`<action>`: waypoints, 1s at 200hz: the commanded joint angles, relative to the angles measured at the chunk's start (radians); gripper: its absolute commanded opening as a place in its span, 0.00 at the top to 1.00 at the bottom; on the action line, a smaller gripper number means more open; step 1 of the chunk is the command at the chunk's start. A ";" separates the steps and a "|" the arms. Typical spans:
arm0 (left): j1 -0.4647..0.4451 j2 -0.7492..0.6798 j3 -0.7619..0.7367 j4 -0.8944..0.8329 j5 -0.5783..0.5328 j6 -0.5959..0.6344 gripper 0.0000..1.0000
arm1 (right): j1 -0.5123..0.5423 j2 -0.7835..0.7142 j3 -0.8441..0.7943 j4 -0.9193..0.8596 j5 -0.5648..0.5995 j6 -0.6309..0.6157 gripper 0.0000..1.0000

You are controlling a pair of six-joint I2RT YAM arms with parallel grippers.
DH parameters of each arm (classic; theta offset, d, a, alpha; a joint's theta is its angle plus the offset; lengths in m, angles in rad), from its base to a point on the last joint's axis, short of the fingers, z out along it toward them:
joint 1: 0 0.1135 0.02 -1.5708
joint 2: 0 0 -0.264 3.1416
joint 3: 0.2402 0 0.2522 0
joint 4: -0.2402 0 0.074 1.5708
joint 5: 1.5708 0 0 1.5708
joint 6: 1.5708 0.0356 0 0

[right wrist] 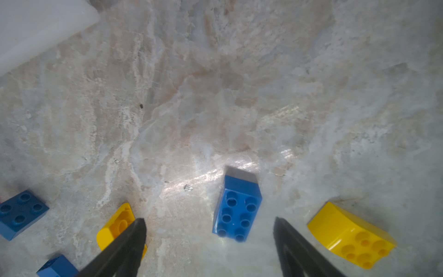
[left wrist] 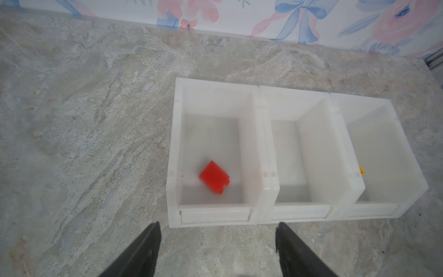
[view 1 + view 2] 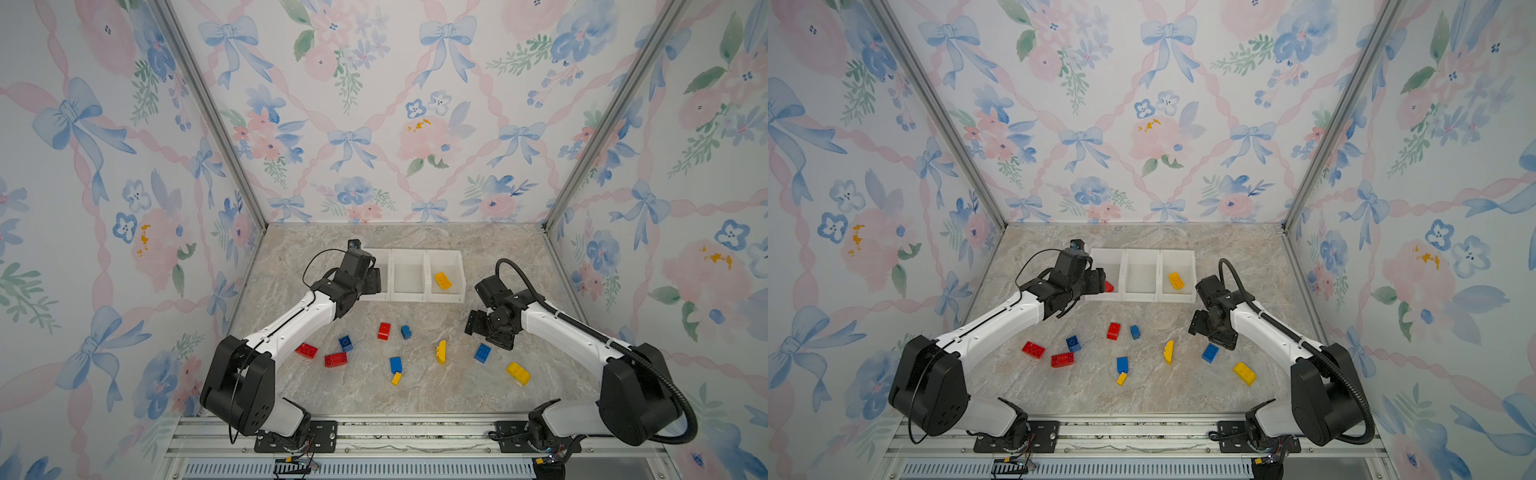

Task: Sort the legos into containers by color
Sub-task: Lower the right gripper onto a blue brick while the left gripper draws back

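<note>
Left gripper (image 2: pixel 218 224) open, empty, red brick (image 2: pixel 214 177) lies in leftmost of the containers (image 3: pixel 409 298) mid-frame; right gripper (image 1: pixel 209 219) open, empty, above blue brick (image 3: pixel 482 353) lower right of centre, risk: a finger clips the nearby yellow curved brick (image 3: pixel 441 352) on descent, skewing the grasp.

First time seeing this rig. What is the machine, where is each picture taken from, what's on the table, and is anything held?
Two robot arms work at a marble table. Both top views look down on everything from one overhead camera pair; the other two pictures come from a camera on each arm's wrist. Three joined white bins sit at the back: a red brick lies in the left one, a yellow brick in the right one, the middle bin is empty. Ten loose red, blue and yellow bricks lie in front. The left end effector and right end effector are both open and empty.
</note>
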 commanded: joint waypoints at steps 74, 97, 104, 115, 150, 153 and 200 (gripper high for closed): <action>-0.001 -0.148 -0.126 0.027 0.011 -0.061 0.18 | 0.003 0.001 -0.115 0.050 0.008 0.080 0.19; 0.000 -0.177 -0.144 0.027 0.012 -0.071 0.18 | 0.005 0.020 -0.125 0.074 0.008 0.082 0.21; 0.000 -0.184 -0.151 0.028 0.012 -0.074 0.17 | 0.008 0.024 -0.125 0.080 0.008 0.081 0.22; 0.000 -0.194 -0.159 0.027 0.015 -0.081 0.17 | 0.012 0.030 -0.127 0.090 0.008 0.081 0.24; -0.001 -0.209 -0.175 0.027 0.053 -0.082 0.16 | 0.026 0.041 -0.141 0.115 0.011 0.089 0.28; -0.001 -0.212 -0.176 0.028 0.057 -0.082 0.15 | 0.028 0.042 -0.143 0.117 0.013 0.089 0.28; -0.001 -0.258 -0.212 0.027 0.077 -0.094 0.14 | 0.039 0.038 -0.168 0.134 0.022 0.098 0.40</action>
